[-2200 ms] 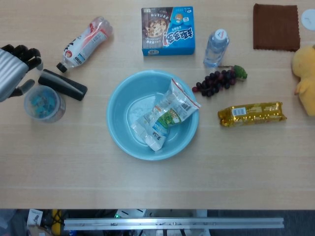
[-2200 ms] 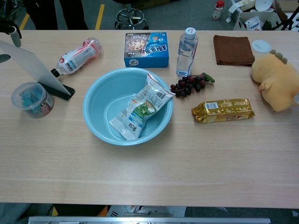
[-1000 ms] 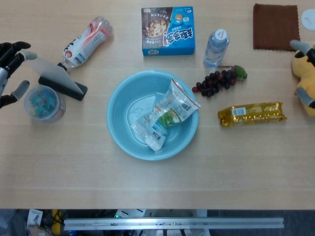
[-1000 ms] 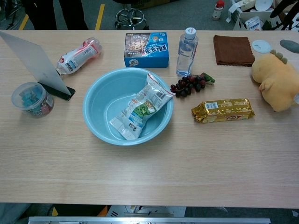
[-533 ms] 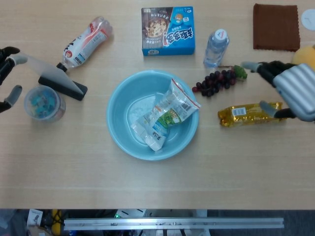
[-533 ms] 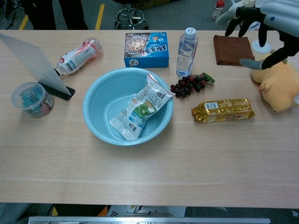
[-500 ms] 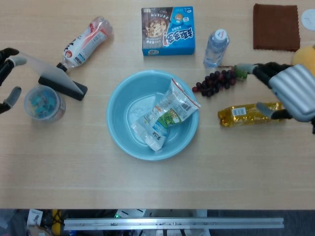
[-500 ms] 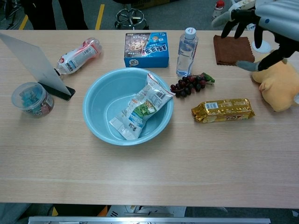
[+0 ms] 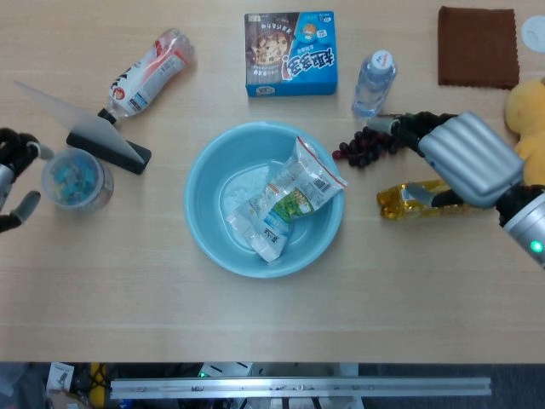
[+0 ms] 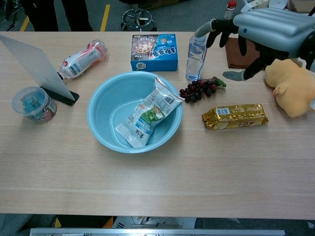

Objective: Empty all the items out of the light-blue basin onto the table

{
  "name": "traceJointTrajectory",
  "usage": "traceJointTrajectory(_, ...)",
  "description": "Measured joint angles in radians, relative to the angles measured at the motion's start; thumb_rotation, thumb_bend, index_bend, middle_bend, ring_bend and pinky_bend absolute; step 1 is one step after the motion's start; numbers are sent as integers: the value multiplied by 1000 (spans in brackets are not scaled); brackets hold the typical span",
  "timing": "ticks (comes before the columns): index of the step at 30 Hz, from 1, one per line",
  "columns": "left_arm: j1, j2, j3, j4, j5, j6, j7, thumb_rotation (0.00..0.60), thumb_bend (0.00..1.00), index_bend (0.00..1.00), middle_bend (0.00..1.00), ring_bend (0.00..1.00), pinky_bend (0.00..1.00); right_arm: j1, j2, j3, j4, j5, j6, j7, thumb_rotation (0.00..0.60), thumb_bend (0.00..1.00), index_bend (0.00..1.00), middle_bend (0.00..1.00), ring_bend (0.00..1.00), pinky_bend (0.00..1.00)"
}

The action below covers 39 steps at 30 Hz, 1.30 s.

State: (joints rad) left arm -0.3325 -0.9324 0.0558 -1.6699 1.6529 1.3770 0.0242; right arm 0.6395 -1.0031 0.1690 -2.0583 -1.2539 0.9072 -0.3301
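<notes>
A round light-blue basin (image 9: 209,200), left of the empty, spread-fingered right hand (image 9: 464,158), holds a crinkled snack packet (image 9: 285,200), while the left hand (image 9: 13,175), fingers apart and empty, sits at the table's far left edge.

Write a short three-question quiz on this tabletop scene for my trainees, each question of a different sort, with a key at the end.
1. True or false: the light-blue basin still holds a snack packet.
2. Multiple choice: the right hand is (A) holding a packet, (B) open, above the table near the grapes, (C) inside the basin.
3. Fill the gap: the gold packet lies on the table, ____ the basin.

Key: 1 true. 2 B. 3 outside.
</notes>
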Motion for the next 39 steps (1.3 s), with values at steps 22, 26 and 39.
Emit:
traceJointTrajectory(22,-124,-54,86,-44,88,-353,15,600,308,334,371,304,457,-26,59,-5,-6,11,66,78,600,234,168,304,309,514)
traceJointTrajectory(26,-154,-90,84,-33,90,-395,0,600,309,323,359,303,455,-38,73,-9,-6,-2,81,97,600,233,169,304,309,514)
traceJointTrajectory(39,-210,-162,41,16,-43,-509,14,600,308,248,313,303,446,-70,106,-18,-2,-37,111,153,600,234,169,304,309,514)
